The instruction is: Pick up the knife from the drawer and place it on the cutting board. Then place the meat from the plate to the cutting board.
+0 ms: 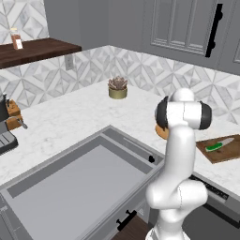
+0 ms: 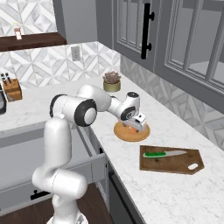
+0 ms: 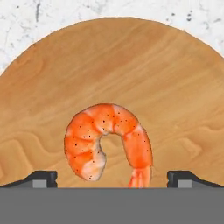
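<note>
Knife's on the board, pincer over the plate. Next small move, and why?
Probably a short straight descent, then close. The pincer is open above the plate, with its fingertips either side of the shrimp, which lies flat and ungrasped. The knife already rests on the cutting board.

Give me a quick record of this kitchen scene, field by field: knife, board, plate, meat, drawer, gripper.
knife: green-handled knife lying flat on the cutting board
cutting board: brown board on the marble counter, right of the plate
plate: round wooden plate on the counter, apart from the board
meat: orange shrimp lying on the plate
drawer: grey drawer pulled open
gripper: gripper low over the plate, fingers spread either side of the shrimp, not closed on it
</note>
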Controlling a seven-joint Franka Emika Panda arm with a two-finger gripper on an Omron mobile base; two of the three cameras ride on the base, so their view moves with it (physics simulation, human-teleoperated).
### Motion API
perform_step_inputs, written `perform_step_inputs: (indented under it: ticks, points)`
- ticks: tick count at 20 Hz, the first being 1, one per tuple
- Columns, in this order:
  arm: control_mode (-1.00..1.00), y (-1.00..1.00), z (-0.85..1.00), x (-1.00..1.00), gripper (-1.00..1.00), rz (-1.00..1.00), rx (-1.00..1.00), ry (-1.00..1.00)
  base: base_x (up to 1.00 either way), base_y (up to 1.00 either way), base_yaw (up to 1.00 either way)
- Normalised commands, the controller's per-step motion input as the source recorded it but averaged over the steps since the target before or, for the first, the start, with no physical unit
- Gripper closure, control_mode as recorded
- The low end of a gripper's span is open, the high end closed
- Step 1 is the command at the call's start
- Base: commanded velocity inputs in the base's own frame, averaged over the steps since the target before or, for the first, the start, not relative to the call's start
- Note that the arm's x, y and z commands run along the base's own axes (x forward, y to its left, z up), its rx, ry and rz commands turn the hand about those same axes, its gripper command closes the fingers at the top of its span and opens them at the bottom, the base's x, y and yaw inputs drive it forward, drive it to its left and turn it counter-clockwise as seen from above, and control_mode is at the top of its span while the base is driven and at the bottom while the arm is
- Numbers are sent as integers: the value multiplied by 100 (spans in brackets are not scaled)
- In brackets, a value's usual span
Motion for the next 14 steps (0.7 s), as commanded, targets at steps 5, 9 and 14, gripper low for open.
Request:
perform_step_inputs:
  ticks: [5, 9, 14]
  points:
    - [-100, 0, -24, 40, -100, 6, 0, 2, 0, 0, 0]
    - [-100, -8, -40, 24, -100, 6, -3, 2, 0, 0, 0]
    - [-100, -12, -40, 0, 100, 4, -4, 0, 0, 0, 0]
